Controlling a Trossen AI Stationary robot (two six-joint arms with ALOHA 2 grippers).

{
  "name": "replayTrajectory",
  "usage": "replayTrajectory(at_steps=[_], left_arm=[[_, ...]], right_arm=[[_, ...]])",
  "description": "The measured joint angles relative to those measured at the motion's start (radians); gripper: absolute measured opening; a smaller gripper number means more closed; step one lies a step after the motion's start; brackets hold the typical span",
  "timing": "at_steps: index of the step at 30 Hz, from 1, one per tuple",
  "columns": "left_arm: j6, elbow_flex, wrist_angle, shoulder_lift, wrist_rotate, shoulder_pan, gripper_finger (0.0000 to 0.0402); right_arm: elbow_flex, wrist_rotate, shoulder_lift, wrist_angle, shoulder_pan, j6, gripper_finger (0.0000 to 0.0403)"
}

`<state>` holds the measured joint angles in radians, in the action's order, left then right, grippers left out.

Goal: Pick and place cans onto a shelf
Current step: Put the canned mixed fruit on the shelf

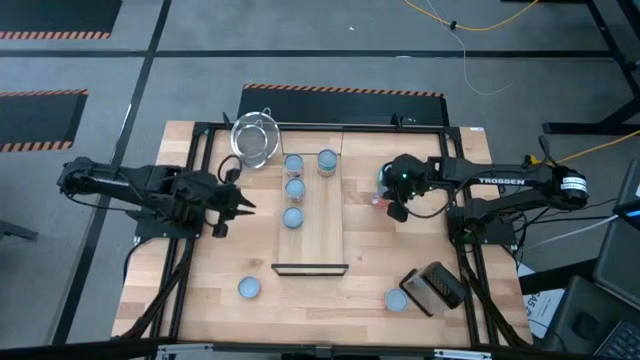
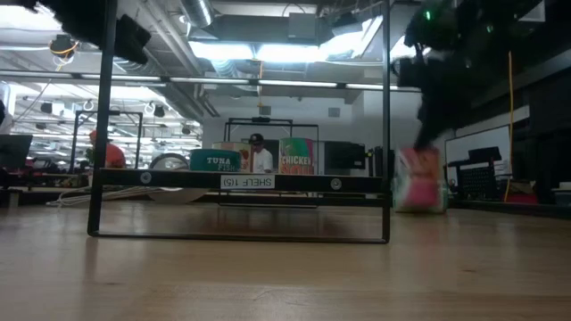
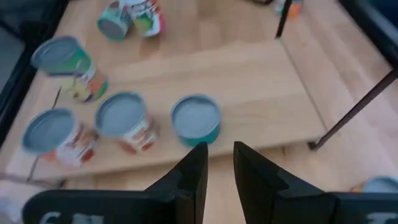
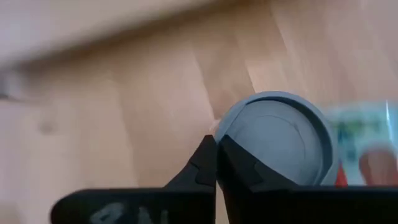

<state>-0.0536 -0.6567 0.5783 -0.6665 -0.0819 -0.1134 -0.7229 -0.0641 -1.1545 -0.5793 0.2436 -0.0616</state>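
Observation:
The shelf (image 1: 318, 225), a long light board with a black bar at its near end, lies mid-table. Several cans stand on its far half (image 1: 294, 187) (image 3: 127, 121). Two more cans (image 1: 248, 288) (image 1: 396, 299) stand on the table near the front edge. My right gripper (image 1: 388, 200) (image 4: 216, 163) is shut, right of the shelf, at a red-and-green-labelled can (image 1: 381, 189) (image 4: 280, 140) (image 2: 419, 183) that sits tilted. My left gripper (image 1: 245, 205) (image 3: 221, 168) hovers left of the shelf, open by a narrow gap, with nothing between its fingers. My right gripper comes slanting down from the table's right side, and its shut fingertips (image 4: 208, 155) stand at the edge of the can's pale blue top (image 4: 231, 127). One finger covers part of that top. Whether the fingers touch the can, I cannot tell.
A wire-mesh strainer (image 1: 255, 140) sits at the far left corner of the shelf. A dark box (image 1: 435, 286) lies near the front right, beside one loose can. Black frame rails (image 1: 190, 200) run along the table's left and right sides.

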Motion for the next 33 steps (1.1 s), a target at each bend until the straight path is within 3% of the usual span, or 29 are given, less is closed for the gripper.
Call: replayTrajectory(at_steps=[6,13,18,25,33], left_arm=[[0.000,0.223,-0.225,0.109,-0.005,-0.028,0.0069],[0.000,0.391,-0.463,0.128,-0.010,-0.027,0.0070],[0.000,0.444,-0.539,0.128,-0.013,-0.027,0.0070],[-0.001,0.446,-0.547,0.128,-0.014,-0.027,0.0070],[-0.002,0.446,-0.547,0.128,-0.014,-0.027,0.0070]], right_arm=[[-0.144,-0.044,0.001,-0.002,0.000,0.073,0.0008],[-0.344,-0.046,-0.027,-0.006,0.000,0.174,0.0008],[-0.523,-0.050,-0.120,-0.054,-0.001,0.249,0.0008],[-0.745,-0.146,-0.307,-0.130,-0.012,0.357,0.0008],[-0.866,-0.211,-0.502,-0.221,-0.033,0.465,0.0009]])
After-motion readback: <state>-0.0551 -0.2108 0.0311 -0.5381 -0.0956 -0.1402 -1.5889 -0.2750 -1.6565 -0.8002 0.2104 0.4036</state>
